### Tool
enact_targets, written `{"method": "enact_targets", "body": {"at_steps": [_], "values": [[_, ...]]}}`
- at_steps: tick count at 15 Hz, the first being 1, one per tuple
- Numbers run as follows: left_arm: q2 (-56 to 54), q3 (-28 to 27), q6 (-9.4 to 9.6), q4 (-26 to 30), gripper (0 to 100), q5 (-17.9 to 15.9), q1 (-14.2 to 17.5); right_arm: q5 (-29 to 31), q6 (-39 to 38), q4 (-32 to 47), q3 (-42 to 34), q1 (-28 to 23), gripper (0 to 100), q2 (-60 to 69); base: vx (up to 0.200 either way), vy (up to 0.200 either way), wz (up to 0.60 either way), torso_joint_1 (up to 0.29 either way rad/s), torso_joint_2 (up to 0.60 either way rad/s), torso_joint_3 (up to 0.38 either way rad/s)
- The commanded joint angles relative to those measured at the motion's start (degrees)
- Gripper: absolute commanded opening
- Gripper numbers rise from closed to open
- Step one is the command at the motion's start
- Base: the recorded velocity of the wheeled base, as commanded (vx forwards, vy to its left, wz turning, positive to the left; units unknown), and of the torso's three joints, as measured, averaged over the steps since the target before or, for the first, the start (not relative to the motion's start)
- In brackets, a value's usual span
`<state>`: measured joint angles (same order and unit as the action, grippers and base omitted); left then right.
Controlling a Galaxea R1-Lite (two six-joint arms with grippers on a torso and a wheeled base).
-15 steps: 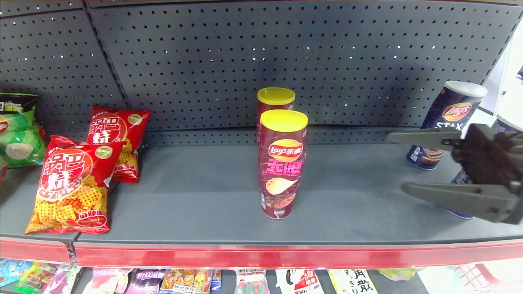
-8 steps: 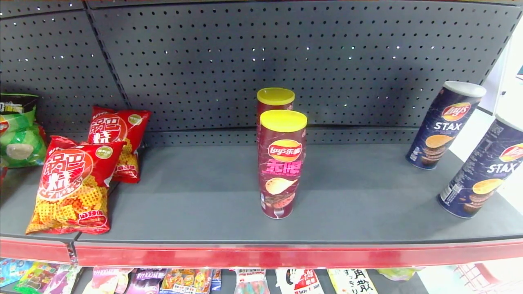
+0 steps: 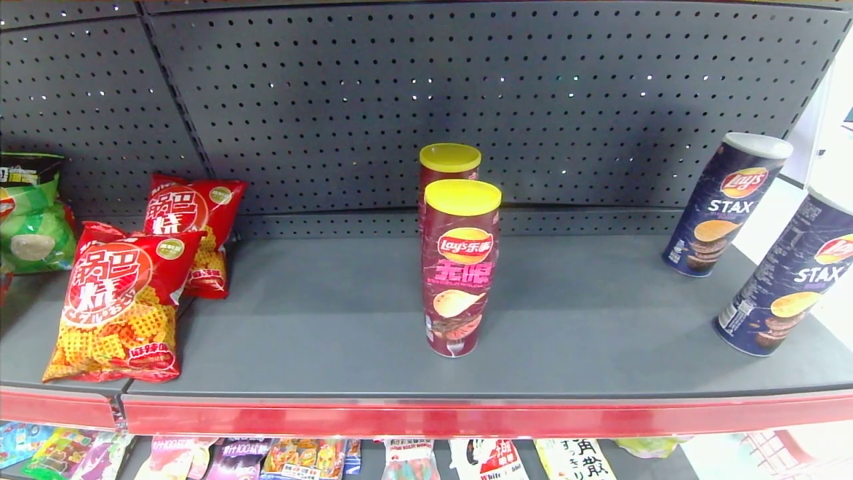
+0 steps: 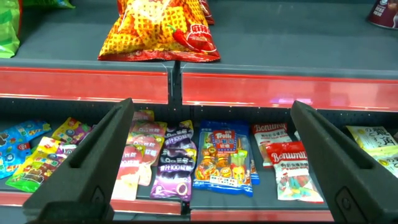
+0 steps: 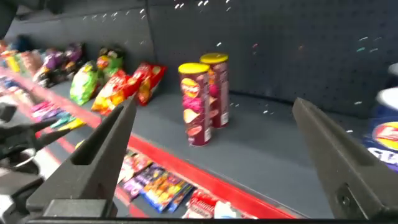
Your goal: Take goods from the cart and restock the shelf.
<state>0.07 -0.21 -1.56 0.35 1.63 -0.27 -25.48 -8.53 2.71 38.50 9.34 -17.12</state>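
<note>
Grey steel makes the shelf, backed by a dark pegboard and edged with a red lip. The left tool hangs low in front of that lip, its two fingers wide apart with nothing between them, facing the lower shelf, where packets lie in a row. On the upper shelf, at the far left, a green bag leans against the pegboard. Just beside it are two red bags, one lying near the lip and the other propped behind it, the two overlapping. Bare shelf separates them from the middle, where two maroon cans with yellow lids stand upright, one straight behind the other and touching or nearly so; I cannot tell which. Well apart to the right stand two blue cans with pale lids, one toward the back and one nearer the lip at the shelf's end. Below that end a bit of red wire frame shows, too little to tell what it is. The right tool is held off the shelf's front at the right, fingers spread apart and empty, pointing along the shelf toward the maroon cans.
</note>
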Motion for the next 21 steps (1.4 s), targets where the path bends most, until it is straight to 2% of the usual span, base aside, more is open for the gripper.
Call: {"method": "enact_targets", "body": {"at_steps": [1, 3, 6, 9, 11, 13, 16, 18, 21], "values": [[0.0, 0.0, -0.02, 0.0, 100, 0.0, 0.0, 0.8, 0.1, 0.9, 0.0, 0.4, 100, 2.9, 0.0, 0.0, 0.0, 0.0, 0.0, 0.0], [0.0, 0.0, -0.02, 0.0, 100, 0.0, 0.0, 1.7, 0.2, 2.0, -0.8, 0.7, 100, 4.2, 0.0, 0.0, 0.0, 0.0, 0.0, 0.0], [0.0, 0.0, -0.02, 0.0, 100, 0.0, 0.0, 6.8, 0.0, 3.7, -4.7, -0.3, 100, 6.2, 0.0, 0.0, 0.0, 0.0, 0.0, 0.0], [0.0, 0.0, -0.02, 0.0, 100, 0.0, 0.0, 7.1, 0.1, 10.1, -8.2, -2.6, 100, 8.9, 0.0, 0.0, 0.0, 0.0, 0.0, 0.0], [0.0, 0.0, -0.02, 0.0, 100, 0.0, 0.0, 7.2, 0.1, 16.5, -9.1, -2.6, 100, 9.8, 0.0, 0.0, 0.0, 0.0, 0.0, 0.0], [0.0, 0.0, -0.02, 0.0, 100, 0.0, 0.0, 7.4, 0.2, 18.9, -10.6, -2.6, 100, 11.1, 0.0, 0.0, 0.0, 0.0, 0.0, 0.0], [0.0, 0.0, -0.02, 0.0, 100, 0.0, 0.0, 13.0, -0.9, 18.5, -14.5, -1.8, 100, 11.2, 0.0, 0.0, 0.0, 0.0, 0.0, 0.0], [0.0, 0.0, -0.02, 0.0, 100, 0.0, 0.0, 15.1, -0.8, 14.2, -19.3, -2.3, 100, 10.9, 0.0, 0.0, 0.0, 0.0, 0.0, 0.0], [0.0, 0.0, -0.02, 0.0, 100, 0.0, 0.0, 15.4, 1.3, -4.3, -34.2, -7.9, 100, 8.9, 0.0, 0.0, 0.0, 0.0, 0.0, 0.0]]}}
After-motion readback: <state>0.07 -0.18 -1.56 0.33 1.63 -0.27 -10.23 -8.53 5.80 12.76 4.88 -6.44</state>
